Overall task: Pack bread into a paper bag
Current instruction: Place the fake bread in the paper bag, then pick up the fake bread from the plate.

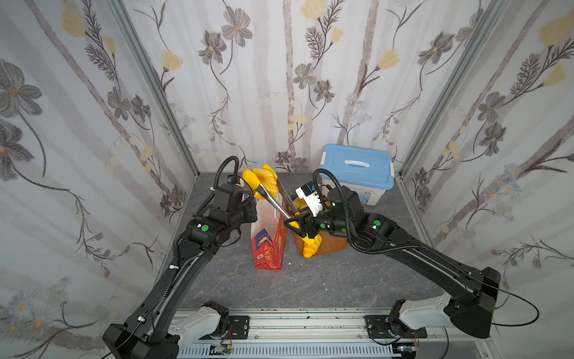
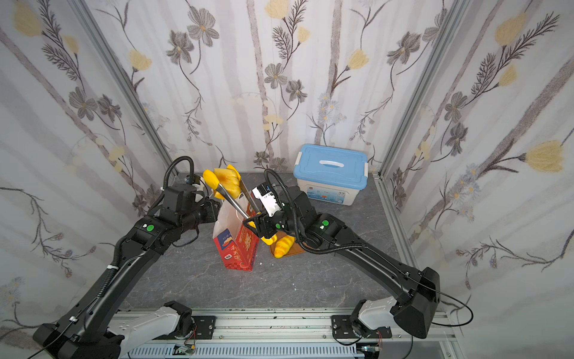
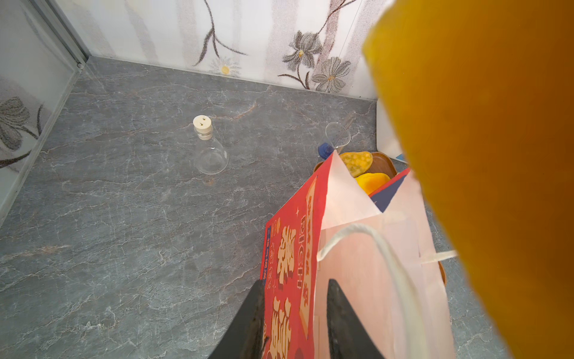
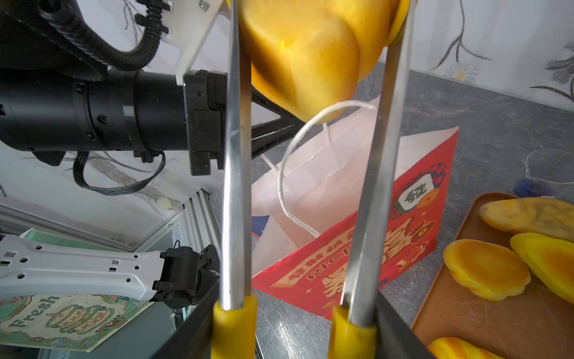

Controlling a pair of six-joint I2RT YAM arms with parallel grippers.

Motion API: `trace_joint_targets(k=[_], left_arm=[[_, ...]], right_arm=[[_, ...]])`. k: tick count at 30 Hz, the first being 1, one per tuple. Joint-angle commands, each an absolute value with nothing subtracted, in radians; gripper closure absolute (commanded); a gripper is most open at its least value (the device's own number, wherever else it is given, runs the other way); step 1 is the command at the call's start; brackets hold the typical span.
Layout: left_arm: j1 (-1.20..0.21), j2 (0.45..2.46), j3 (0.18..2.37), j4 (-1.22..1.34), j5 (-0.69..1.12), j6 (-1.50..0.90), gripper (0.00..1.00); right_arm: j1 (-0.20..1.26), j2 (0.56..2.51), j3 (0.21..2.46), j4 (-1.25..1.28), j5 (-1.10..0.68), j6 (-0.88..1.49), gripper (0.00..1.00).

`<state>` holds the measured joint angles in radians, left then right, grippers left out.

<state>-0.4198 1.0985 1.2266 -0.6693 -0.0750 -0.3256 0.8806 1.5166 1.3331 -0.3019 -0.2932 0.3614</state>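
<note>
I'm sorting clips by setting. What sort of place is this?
Likely a robot test booth, not a real bakery: flowered wallpaper panels in metal framing enclose a grey stone-look tabletop, and a left arm and right arm are bolted to a rail at its front edge.

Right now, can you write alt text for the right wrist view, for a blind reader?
Metal tongs clamp a yellow bread loaf above the open red paper bag. More loaves lie on a brown tray beside the bag.
</note>
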Motion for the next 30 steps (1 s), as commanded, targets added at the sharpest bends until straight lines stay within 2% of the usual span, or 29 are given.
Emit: trace_joint_targets(k=[1, 5, 21, 30], left_arm=[[-0.419, 1.1, 1.236, -0.678, -0.075, -0.334, 0.65], [-0.42, 1.102, 1.235, -0.676, -0.075, -0.334, 0.65], [-0.419, 1.104, 1.238, -0.676, -0.074, -0.333, 0.64], [-0.419, 1.102, 1.24, -0.677, -0.074, -0.336, 0.64]], right_arm=[[0.881, 1.507, 1.333, -0.196, -0.321, 0.368, 0.34], [0.881, 1.505, 1.332, -0.189, -0.335, 0.368, 0.29], [0.881, 1.454, 1.283, -0.172, -0.338, 0.382, 0.24], [0.868, 1.397, 1.261, -0.181, -0.219, 0.399, 0.34]])
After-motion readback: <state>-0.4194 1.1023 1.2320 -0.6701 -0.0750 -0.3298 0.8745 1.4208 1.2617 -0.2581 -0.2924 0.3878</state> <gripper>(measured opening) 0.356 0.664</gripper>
